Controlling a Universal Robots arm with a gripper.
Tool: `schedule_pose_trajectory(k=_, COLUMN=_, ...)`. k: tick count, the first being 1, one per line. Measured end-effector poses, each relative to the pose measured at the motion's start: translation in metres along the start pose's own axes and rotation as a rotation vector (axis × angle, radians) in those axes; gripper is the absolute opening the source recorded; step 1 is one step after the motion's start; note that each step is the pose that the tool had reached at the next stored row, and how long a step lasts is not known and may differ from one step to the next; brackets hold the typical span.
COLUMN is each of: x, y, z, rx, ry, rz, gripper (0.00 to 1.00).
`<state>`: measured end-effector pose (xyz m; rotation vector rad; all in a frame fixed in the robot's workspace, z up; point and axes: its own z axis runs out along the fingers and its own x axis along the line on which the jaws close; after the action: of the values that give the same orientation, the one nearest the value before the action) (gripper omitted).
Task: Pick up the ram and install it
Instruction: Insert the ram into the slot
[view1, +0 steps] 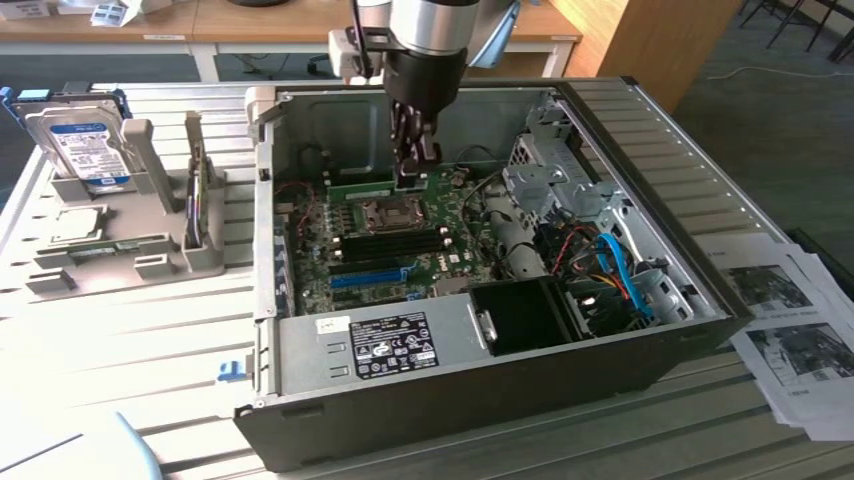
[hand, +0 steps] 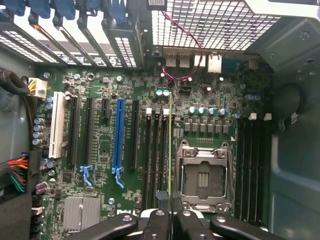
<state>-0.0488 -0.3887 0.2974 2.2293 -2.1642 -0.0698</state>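
Gripper on the robot arm is down inside an open dark grey computer tower case, which lies on a pale slatted desk. The gripper is pinching the ram, a thin green circuit-board stick. In the wrist view the ram shows edge-on as a narrow yellow-green line between the black fingers. It runs parallel to the black memory slots, just beside the silver CPU socket. Can't tell if it touches a slot. The bright blue motherboard slot is further off on the green motherboard. Outside the case, at the exterior view's left, 1 silver blue-labelled hard drive stands upright in a grey holder. Printed paper sheets lie at the exterior view's right.
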Motion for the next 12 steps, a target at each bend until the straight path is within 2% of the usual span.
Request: schedule_pose_trajectory(k=12, x=0.0001, y=-0.0003, z=0.0063, rx=-0.0001, ry=0.0000, rz=0.000, gripper=0.11)
